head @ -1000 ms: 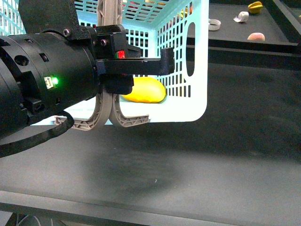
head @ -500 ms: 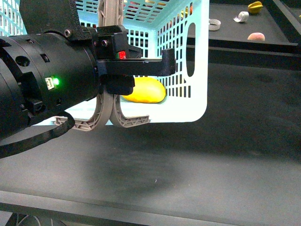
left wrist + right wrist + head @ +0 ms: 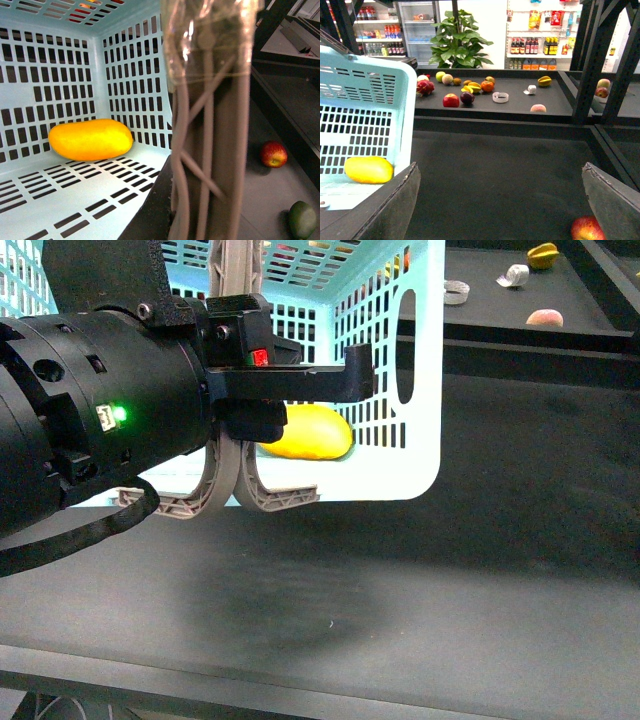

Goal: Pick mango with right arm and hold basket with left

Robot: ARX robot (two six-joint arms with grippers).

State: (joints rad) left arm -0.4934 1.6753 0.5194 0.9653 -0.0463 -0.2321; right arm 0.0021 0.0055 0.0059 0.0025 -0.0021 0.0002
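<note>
The mango [image 3: 305,432] lies on its side on the floor of the blue basket [image 3: 425,390], against the slotted wall. It looks smooth and firm-skinned, probably a little slippery and easy to bruise, so I'd take it across its narrow middle with a light squeeze rather than by the rounded ends.

The basket stands on the dark surface [image 3: 450,590], its grey handles [image 3: 270,495] raised up together. The left hand [image 3: 330,380] sits right at those handles; the left wrist view shows a handle strut filling the frame, wrapped in clear film, and the fingers are clamped onto it.

The right hand [image 3: 500,200] is spread wide and holds nothing, well apart from the fruit.

Only the wrist views show a red apple [image 3: 587,229] on the surface; the front view misses it.
</note>
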